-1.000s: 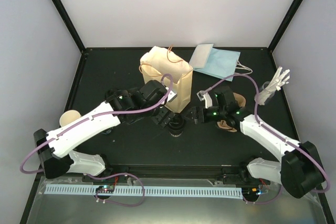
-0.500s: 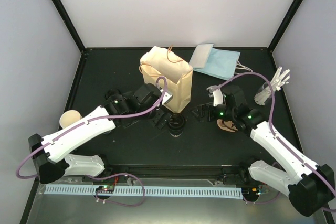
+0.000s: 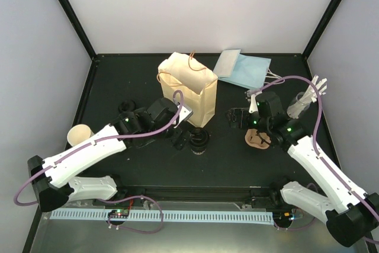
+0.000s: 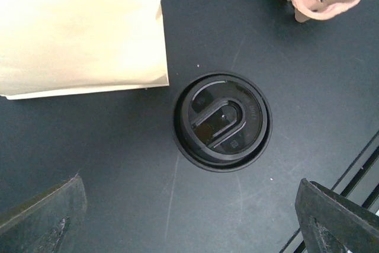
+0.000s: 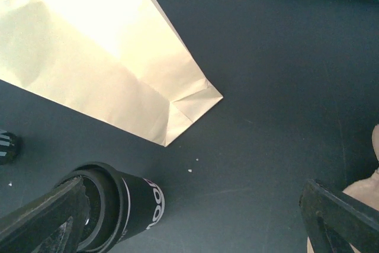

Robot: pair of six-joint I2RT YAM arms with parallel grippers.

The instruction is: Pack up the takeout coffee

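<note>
The takeout coffee (image 3: pixel 199 141) is standing upright on the dark table (image 3: pixel 237 167), just on the near side of the tan paper bag (image 3: pixel 189 90) and not touching it. It is not yet packed. The bag is standing with its mouth and handles facing up, which looks meant to let the cup be lowered in from above. The left gripper (image 3: pixel 181 137) is hovering just left of the cup. Its fingers (image 4: pixel 44 217) are spreading as wide as they go and gripping nothing, and the wrist view is looking straight down on the black lid (image 4: pixel 222 121), so it is probably lining up a grasp. The right gripper (image 3: pixel 237 117) is hanging to the right of the bag, also fully spread and empty. My guess is that it is waiting to steady the bag or hold it open. The brown pulp carrier (image 3: pixel 259 139) is lying near the right arm, well apart from the cup. Small raised markings are showing on the lid, but they are too fine to read. In the right wrist view the cup's side (image 5: pixel 142 202) is looking dark and carrying white lettering that is cut off, something like "noo". I cannot make out a whole word.
</note>
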